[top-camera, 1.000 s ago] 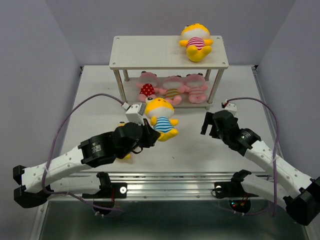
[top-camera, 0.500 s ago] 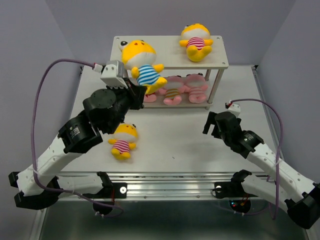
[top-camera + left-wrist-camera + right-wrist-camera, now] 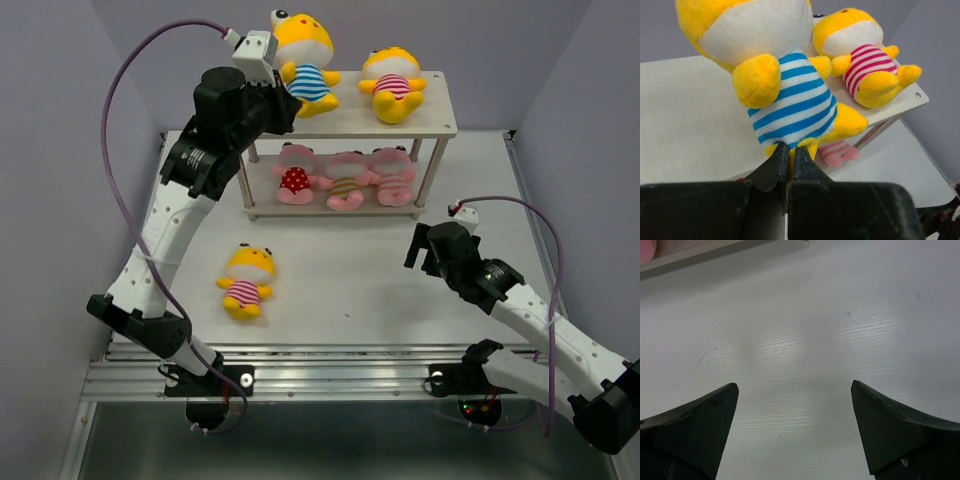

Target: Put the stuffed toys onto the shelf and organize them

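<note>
Six plush dolls in all: three yellow, three pink. The left gripper (image 3: 790, 152) is pinched on the hem of the blue-striped yellow toy (image 3: 303, 60), over the pale top board of the shelf (image 3: 240, 112), upper centre, beside the pink-striped yellow toy (image 3: 393, 85) lying there. The red-dotted pink toy (image 3: 294, 178), brown-striped pink toy (image 3: 346, 182) and pink-striped pink toy (image 3: 392, 176) line the lower board. The third yellow toy (image 3: 245, 282) lies on the table (image 3: 340, 290), lower left. The right gripper (image 3: 795, 430) gapes wide above the table, right.
</note>
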{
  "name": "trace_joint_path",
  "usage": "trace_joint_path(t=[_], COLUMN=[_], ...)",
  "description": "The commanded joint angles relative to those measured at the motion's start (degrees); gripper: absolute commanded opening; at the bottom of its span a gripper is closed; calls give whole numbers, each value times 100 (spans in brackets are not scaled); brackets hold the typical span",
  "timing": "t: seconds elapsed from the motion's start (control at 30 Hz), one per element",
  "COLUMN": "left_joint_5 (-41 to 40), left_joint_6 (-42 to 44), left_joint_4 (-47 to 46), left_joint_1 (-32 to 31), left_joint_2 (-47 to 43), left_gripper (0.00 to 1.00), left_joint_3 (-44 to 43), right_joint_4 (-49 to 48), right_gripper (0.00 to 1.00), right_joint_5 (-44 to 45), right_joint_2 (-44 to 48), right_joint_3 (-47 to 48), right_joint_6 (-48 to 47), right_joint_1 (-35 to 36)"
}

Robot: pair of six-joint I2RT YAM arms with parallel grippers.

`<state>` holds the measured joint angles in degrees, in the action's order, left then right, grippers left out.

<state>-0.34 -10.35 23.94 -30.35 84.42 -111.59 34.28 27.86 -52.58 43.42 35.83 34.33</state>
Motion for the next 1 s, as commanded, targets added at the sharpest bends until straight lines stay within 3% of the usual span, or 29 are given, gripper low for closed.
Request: trace_joint_path(t=[0.0,0.1,0.97], left_joint_5=[1630,2142,3540], left_joint_6=[191,94,-1698], left_joint_4=[-171,-162,-1357], left_joint_1=[458,626,1110], left_joint_2=[223,513,1392], left_gripper=[0,0,0], left_joint_3=[-477,-600,-56], right_joint_4=[-229,-229,-238], right_gripper=[100,100,100], right_joint_5=[-52,-96,-166], right_joint_2=[46,28,388], right_joint_3=[185,193,184], right_joint_6=[64,82,187], right_joint_1=[13,13,13])
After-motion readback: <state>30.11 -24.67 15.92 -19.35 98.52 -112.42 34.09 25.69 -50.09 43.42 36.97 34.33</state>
